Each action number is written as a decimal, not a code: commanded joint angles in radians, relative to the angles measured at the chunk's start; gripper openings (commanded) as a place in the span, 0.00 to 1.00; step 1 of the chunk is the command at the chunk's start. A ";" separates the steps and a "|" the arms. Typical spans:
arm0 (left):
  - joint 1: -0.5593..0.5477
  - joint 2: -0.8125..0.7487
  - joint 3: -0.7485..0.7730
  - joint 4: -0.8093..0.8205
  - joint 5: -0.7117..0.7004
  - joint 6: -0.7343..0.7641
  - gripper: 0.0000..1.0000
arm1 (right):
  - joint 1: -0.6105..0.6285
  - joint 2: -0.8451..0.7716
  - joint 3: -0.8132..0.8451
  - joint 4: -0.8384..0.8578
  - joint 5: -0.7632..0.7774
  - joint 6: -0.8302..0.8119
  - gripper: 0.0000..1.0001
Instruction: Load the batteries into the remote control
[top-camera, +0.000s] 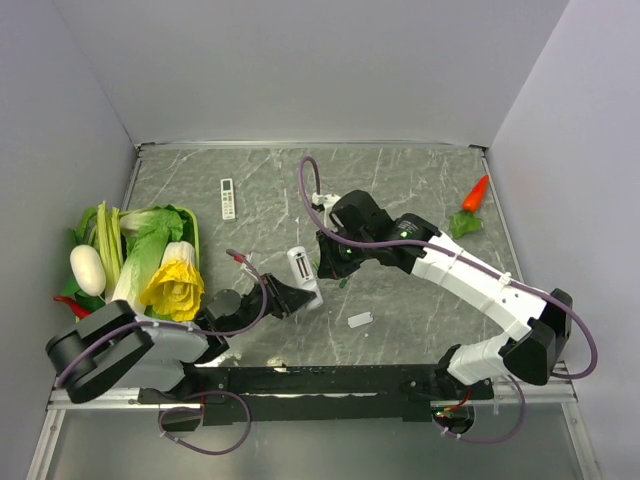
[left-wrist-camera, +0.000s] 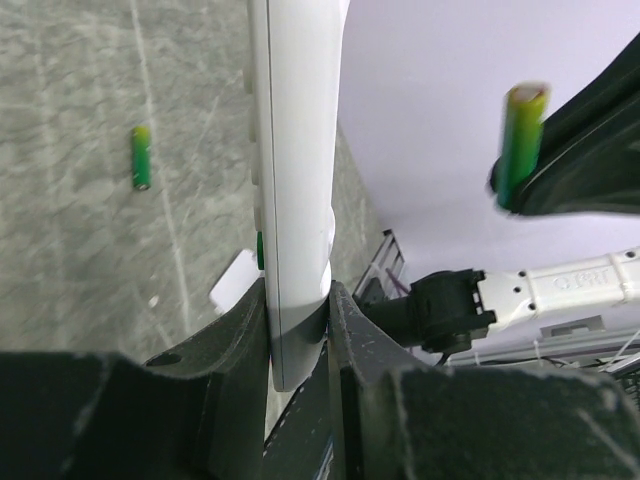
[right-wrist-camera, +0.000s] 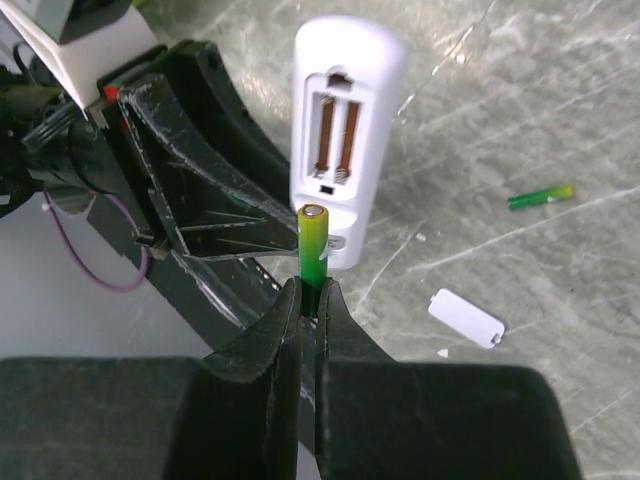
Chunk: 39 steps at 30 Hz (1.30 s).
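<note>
My left gripper (top-camera: 288, 295) (left-wrist-camera: 298, 300) is shut on the lower end of the white remote control (top-camera: 303, 268) (left-wrist-camera: 292, 180) (right-wrist-camera: 345, 120) and holds it up off the table. Its back is uncovered, and the battery bay shows two bare copper springs. My right gripper (top-camera: 335, 262) (right-wrist-camera: 309, 290) is shut on one green battery (right-wrist-camera: 313, 240) (left-wrist-camera: 522, 140), whose free end points at the remote's lower edge, just short of the bay. A second green battery (right-wrist-camera: 540, 196) (left-wrist-camera: 141, 157) lies loose on the table.
The remote's white back cover (top-camera: 360, 319) (right-wrist-camera: 466, 318) (left-wrist-camera: 235, 283) lies on the table near the arms. A slim remote with buttons (top-camera: 228, 197) lies farther back. Vegetables (top-camera: 150, 255) crowd the left side, and a carrot (top-camera: 475, 195) sits at the back right.
</note>
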 joint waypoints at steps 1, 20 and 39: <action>-0.025 0.079 0.054 0.249 -0.030 -0.043 0.02 | 0.015 0.022 0.045 -0.032 -0.017 0.027 0.00; -0.103 0.114 0.097 0.290 -0.078 -0.024 0.02 | 0.014 0.092 0.021 -0.035 0.046 0.103 0.00; -0.138 0.217 0.103 0.465 -0.067 -0.098 0.02 | 0.017 0.123 0.044 -0.033 0.060 0.112 0.04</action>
